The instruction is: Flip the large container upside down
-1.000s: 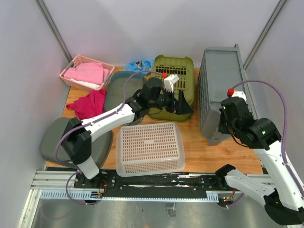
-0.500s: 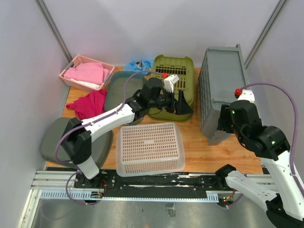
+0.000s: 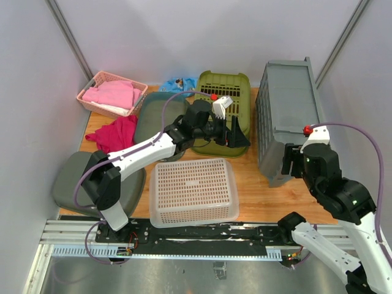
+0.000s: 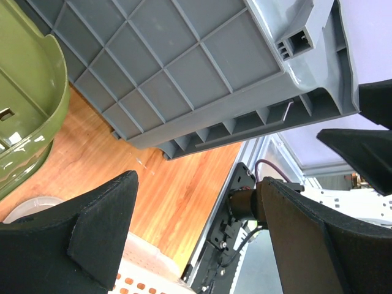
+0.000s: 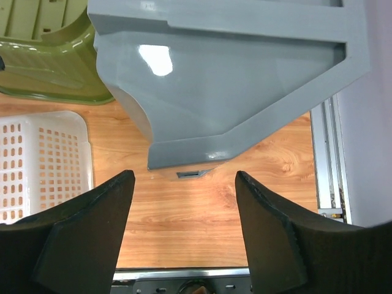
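Note:
The large container [image 3: 289, 104], a light grey crate, stands on one long side at the table's right, with its square-grid ribbed underside [image 4: 184, 67] facing left. My right gripper [image 3: 288, 162] hovers just off its near end, open and holding nothing. In the right wrist view the crate's smooth end wall [image 5: 233, 79] lies beyond my right gripper [image 5: 184, 179], apart from it. My left gripper [image 3: 237, 136] is open and empty over the olive bin's right edge, pointing at the crate. In the left wrist view bare wood shows between the fingers of my left gripper [image 4: 197, 182].
An olive-green bin [image 3: 223, 110] sits left of the crate. A white mesh basket [image 3: 193, 190] lies upside down at front centre. A pink basket [image 3: 111, 93], a red cloth [image 3: 116, 133], a dark grey-green tub [image 3: 154, 122] and a grey lid [image 3: 70, 180] fill the left. The wall stands close on the right.
My right gripper has opened, letting go of the crate's near end, and has moved slightly to the right. The crate stays on its side. The left arm barely moved.

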Action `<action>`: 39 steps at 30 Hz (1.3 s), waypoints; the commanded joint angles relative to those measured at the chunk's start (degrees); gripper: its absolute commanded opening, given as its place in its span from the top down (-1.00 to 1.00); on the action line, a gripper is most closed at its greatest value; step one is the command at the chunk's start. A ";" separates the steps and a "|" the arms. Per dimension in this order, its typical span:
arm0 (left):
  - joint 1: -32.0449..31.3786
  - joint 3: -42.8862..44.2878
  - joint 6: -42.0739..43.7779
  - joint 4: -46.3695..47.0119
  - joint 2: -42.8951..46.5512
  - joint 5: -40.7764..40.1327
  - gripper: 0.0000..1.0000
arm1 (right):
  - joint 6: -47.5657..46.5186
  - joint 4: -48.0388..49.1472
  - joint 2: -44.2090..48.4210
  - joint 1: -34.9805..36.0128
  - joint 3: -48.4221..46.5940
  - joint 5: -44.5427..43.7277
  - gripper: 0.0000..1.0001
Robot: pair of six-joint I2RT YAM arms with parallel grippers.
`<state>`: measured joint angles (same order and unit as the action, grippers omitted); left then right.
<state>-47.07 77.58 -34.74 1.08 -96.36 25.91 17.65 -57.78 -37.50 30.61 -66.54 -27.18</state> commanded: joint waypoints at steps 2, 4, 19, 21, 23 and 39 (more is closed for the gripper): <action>-0.57 2.65 0.73 0.24 -1.02 1.25 -0.73 | -3.01 7.66 2.53 0.13 5.82 -1.87 -0.39; -0.57 2.66 0.79 0.11 -1.06 1.25 -0.72 | -3.68 10.75 5.08 0.15 9.01 -2.58 -0.39; -0.61 3.37 0.95 -0.19 -1.92 1.46 -0.72 | -10.97 31.92 19.98 0.14 28.24 0.71 -0.38; -0.57 3.62 0.90 -0.27 -2.21 1.81 -0.72 | -11.51 32.67 20.33 0.06 28.35 0.97 -0.37; -0.57 3.72 0.95 -0.27 -2.22 2.02 -0.72 | -11.41 32.56 20.01 0.05 28.29 1.03 -0.36; -0.57 3.66 0.87 0.26 -1.83 3.42 -0.72 | -4.57 33.78 23.92 -0.02 32.25 -2.57 0.12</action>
<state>-47.09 79.40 -34.65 0.19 -98.15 27.44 9.37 -24.88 -14.92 30.61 -34.83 -27.18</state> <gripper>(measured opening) 0.862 0.516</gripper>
